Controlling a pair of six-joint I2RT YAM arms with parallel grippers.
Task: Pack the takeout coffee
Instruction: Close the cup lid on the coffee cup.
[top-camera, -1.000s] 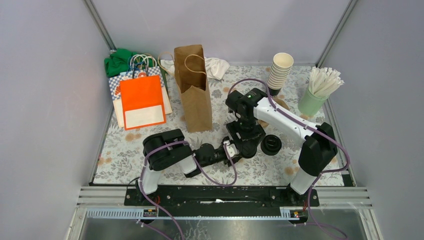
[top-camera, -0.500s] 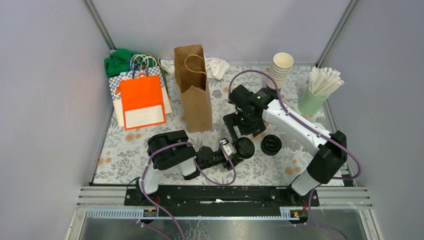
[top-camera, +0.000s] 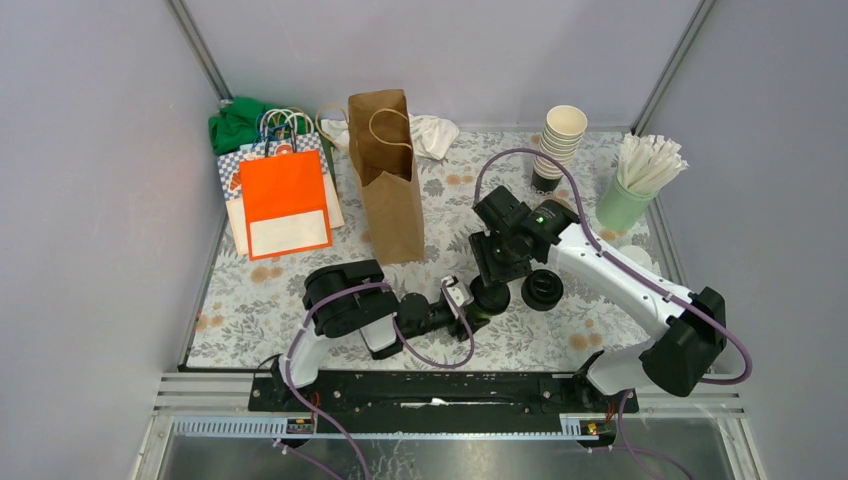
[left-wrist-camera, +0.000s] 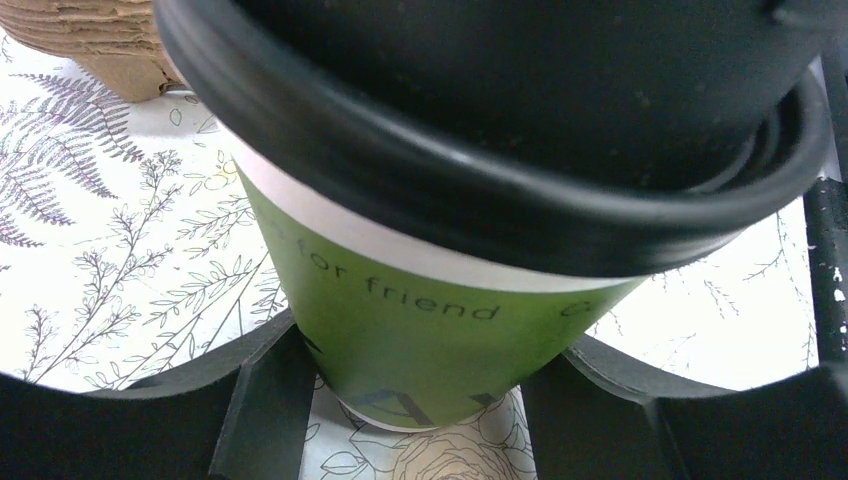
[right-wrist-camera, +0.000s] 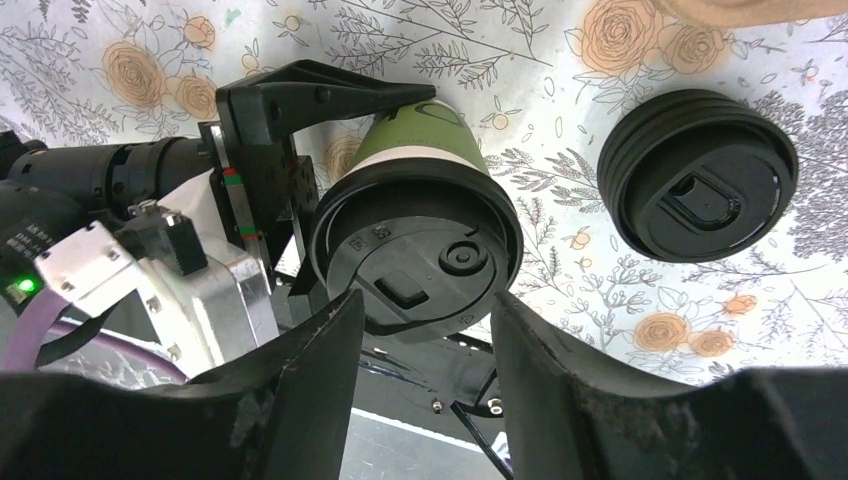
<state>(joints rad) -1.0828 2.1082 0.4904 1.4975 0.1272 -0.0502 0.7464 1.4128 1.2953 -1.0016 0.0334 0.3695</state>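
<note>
One takeout coffee cup (left-wrist-camera: 430, 320), green with a black lid, stands on the floral mat between my left gripper's fingers (left-wrist-camera: 262, 405), and the left gripper (left-wrist-camera: 425, 400) is shut on its lower wall. In the top view this cup (top-camera: 490, 294) sits mid-table with the left gripper (top-camera: 478, 305) at its side. My right gripper (right-wrist-camera: 425, 385) hovers just above the cup's lid (right-wrist-camera: 415, 262), jaws open and holding nothing. A small stack of black lids lies free on the mat just to the right (top-camera: 543, 290).
An open brown paper bag (top-camera: 385, 175) stands upright left of the cups. Flat orange and checkered bags (top-camera: 283, 200) lie at back left. A cream cup stack (top-camera: 560, 140) and a pale green cup of white sticks (top-camera: 640, 180) stand at back right. A brown cardboard piece (left-wrist-camera: 100, 40) lies behind the held cup.
My right gripper has stayed just above the held cup's lid, and the right elbow has swung out to the right. The left gripper and its cup have stayed put.
</note>
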